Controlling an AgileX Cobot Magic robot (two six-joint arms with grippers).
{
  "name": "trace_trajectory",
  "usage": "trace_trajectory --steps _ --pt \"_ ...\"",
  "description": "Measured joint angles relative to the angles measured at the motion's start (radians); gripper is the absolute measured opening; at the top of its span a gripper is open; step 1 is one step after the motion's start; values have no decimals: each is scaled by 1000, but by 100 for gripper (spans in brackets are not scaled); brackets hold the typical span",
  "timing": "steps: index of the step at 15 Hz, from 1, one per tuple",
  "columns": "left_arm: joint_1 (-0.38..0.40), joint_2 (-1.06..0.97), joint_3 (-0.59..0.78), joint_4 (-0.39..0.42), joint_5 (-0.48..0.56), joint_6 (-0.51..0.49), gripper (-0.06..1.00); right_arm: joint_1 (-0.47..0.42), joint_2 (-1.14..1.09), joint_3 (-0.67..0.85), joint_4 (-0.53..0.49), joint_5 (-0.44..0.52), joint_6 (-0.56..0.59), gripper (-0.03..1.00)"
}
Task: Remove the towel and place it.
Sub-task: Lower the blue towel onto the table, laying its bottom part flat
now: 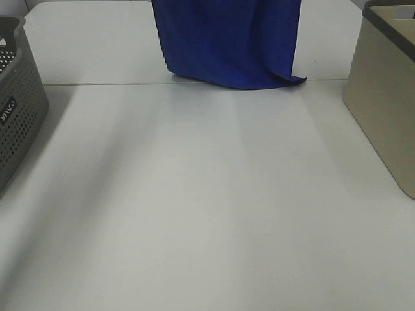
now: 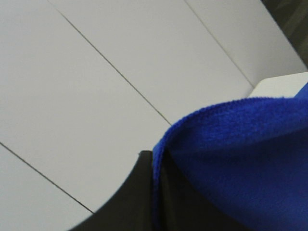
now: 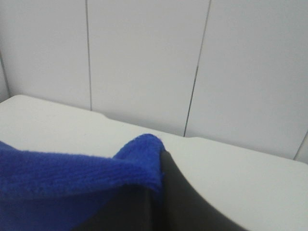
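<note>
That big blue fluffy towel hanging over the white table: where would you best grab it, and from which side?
By its upper edge, one end per gripper, from the side, grippers about level. The royal-blue plush towel is limp and hangs flat, lower hem reaching the white table; the left gripper and right gripper pinch it that way.

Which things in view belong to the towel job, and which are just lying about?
Job in hand:
- blue towel, hanging, lower edge at the white table
- left tool and right tool, each shut on the towel

Lying about:
- grey perforated basket, at left, untouched
- beige basket, at right, untouched
</note>
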Motion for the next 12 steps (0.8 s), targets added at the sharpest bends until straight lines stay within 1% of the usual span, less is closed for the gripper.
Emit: trace_trajectory --steps 1,2,3,4,5,6,7,8,9,10,12 --pt "0 -14 0 5 37 -17 0 3 -20 0 18 58 -10 2" --pt "0 -47 0 28 142 -71 0 7 -49 0 54 172 -32 2" --pt "0 -76 -1 70 252 -139 0 7 -68 0 93 288 -56 2" --pt "0 -96 -1 124 337 -213 0 7 -79 0 128 407 -72 2" --pt "0 -107 -1 179 391 -294 0 7 -83 0 158 485 -86 2" --pt "0 -111 -1 233 408 -376 0 7 -83 0 186 515 -113 2" --pt "0 -111 -1 260 406 -407 0 7 -82 0 198 513 -131 2" --pt "0 -87 -1 361 345 -470 0 7 -45 -1 219 401 -187 2" --pt "0 -61 -1 408 277 -485 0 7 -14 -1 224 305 -210 2" --pt "0 -27 -1 445 172 -493 0 7 19 -1 237 211 -230 2" --pt "0 39 -1 487 -108 -496 0 7 75 0 298 -16 -281 2"
